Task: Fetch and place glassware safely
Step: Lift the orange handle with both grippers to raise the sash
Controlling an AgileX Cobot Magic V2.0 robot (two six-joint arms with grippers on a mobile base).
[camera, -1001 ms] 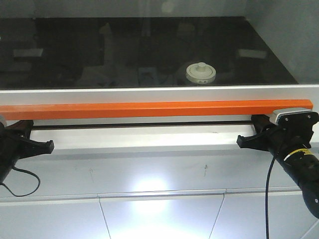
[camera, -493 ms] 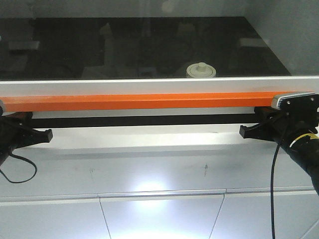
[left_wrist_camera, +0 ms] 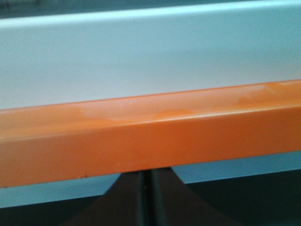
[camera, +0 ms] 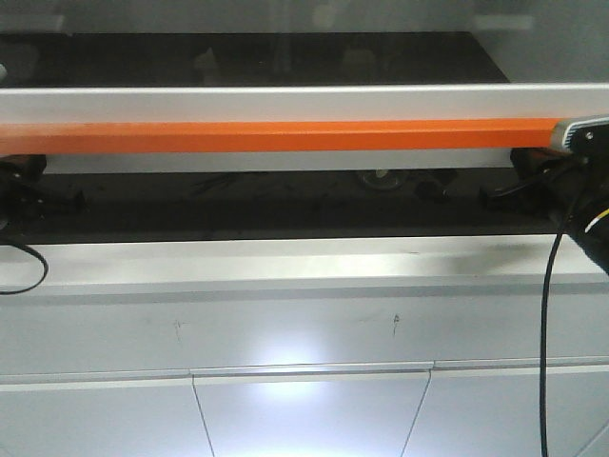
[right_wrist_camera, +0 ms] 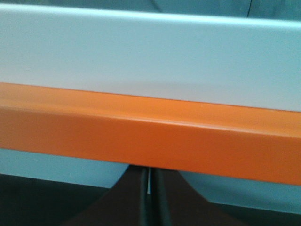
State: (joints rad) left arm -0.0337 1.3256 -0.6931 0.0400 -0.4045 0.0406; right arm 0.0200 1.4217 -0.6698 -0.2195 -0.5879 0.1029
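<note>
The glassware (camera: 381, 177) shows only as a pale, blurred sliver in the front view, seen through the gap under the orange bar (camera: 285, 135). It stands on the dark surface (camera: 238, 214) inside the cabinet, a little right of the middle and set back from the front edge. The bar hides its top, so I cannot tell from here how it is capped.

Being glass, it is likely stiff, light, smooth and brittle. It will not give under the fingers and may slip if pinched weakly or crack if pinched hard. The safest hold is probably across the body from the sides, low enough that a loose cap cannot lift away. It should then be carried upright and set down gently.

The orange bar runs along the lower edge of the white sash frame (camera: 285, 100), spanning the whole opening. The left gripper (left_wrist_camera: 146, 178) sits under the bar near its left end, fingers pressed together with only a thin seam between them and nothing held. The right gripper (right_wrist_camera: 149, 173) sits the same way under the right end, also pressed together. Both are well apart from the glassware. Below the opening lies the white ledge (camera: 285, 262) of the cabinet front.
</note>
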